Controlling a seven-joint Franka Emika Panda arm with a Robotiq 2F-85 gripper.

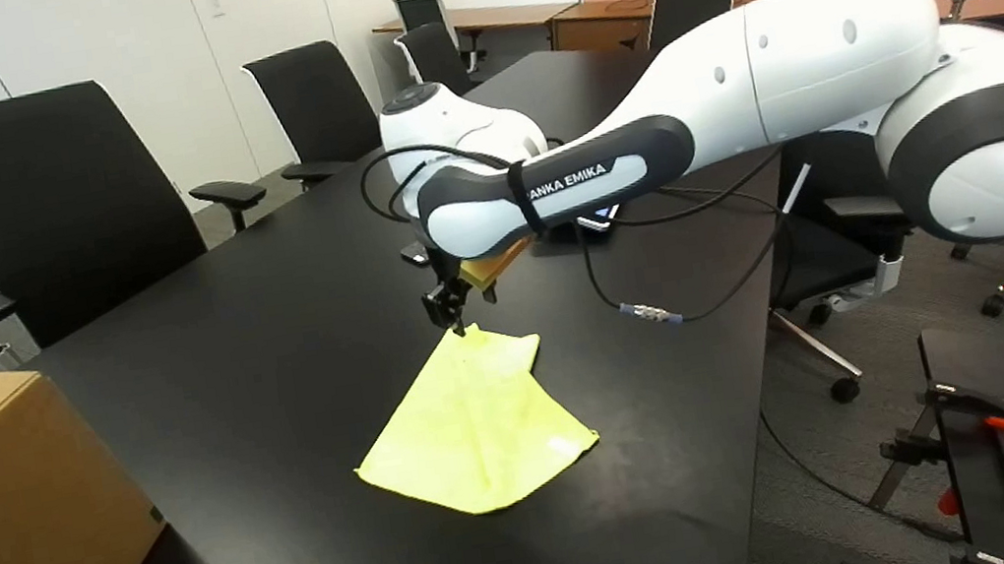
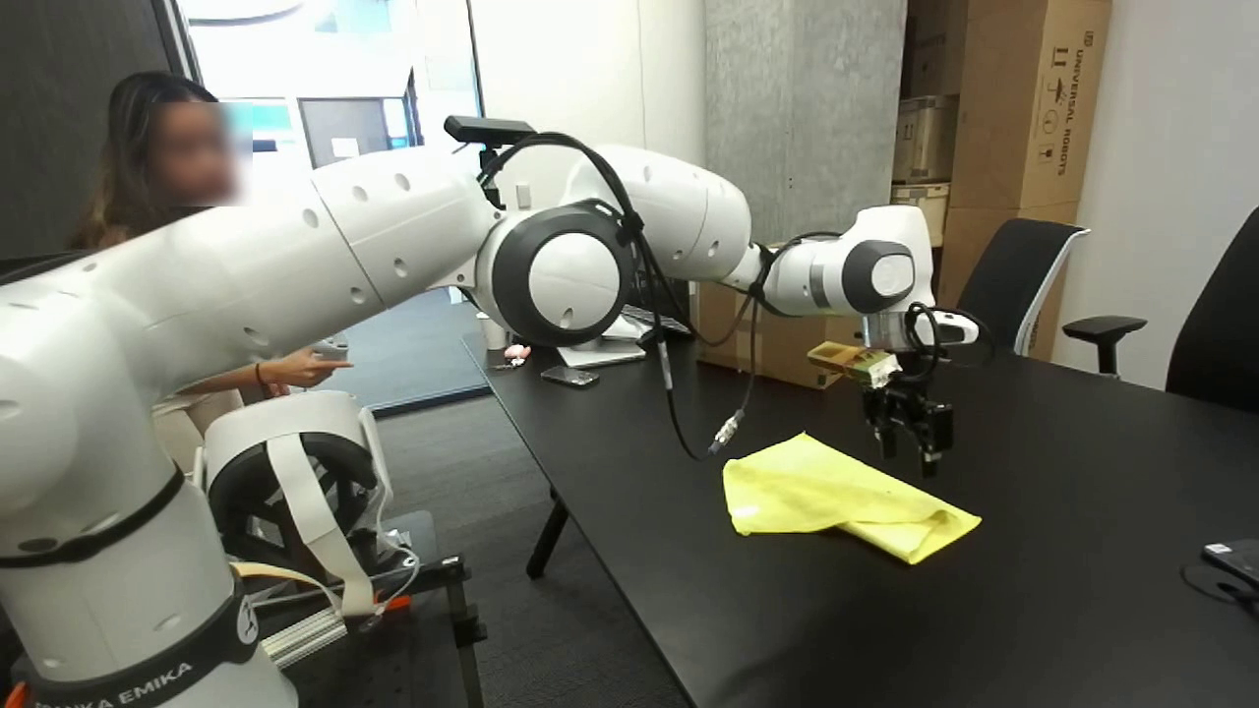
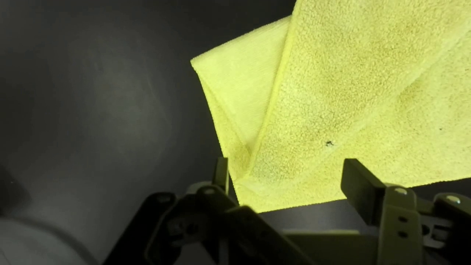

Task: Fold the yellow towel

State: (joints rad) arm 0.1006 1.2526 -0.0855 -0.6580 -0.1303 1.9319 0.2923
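In an exterior view, I record the yellow towel (image 1: 475,435) spread on the black table (image 1: 258,378), its narrow upper end just below the claw (image 1: 472,314) and a small corner jutting out on its right side. From this angle I cannot tell whether the two touch. The white arm (image 1: 837,58) reaches in from the right. A cardboard box (image 1: 12,534) stands at the left, well apart from the towel, and black chairs (image 1: 53,210) line the table's left side.

In an exterior view, I note the towel creased, with a flap turned over at its right end. The claw points down above the table, near the towel, with dark surface visible between them. A yellow block (image 2: 844,360) sits against the claw's upper part. A flat phone (image 2: 569,376) lies near the table's edge, and a person (image 2: 177,167) with a blurred face is at the left, behind the arm.

In the wrist view, I find the claw's fingers (image 3: 362,191) at the bottom, parted by a wide gap, with one towel corner visible in that gap. A fleecy layer of the towel overlaps a smoother, paler corner, and a dark speck (image 3: 329,143) marks the fleece. The table fills the left.
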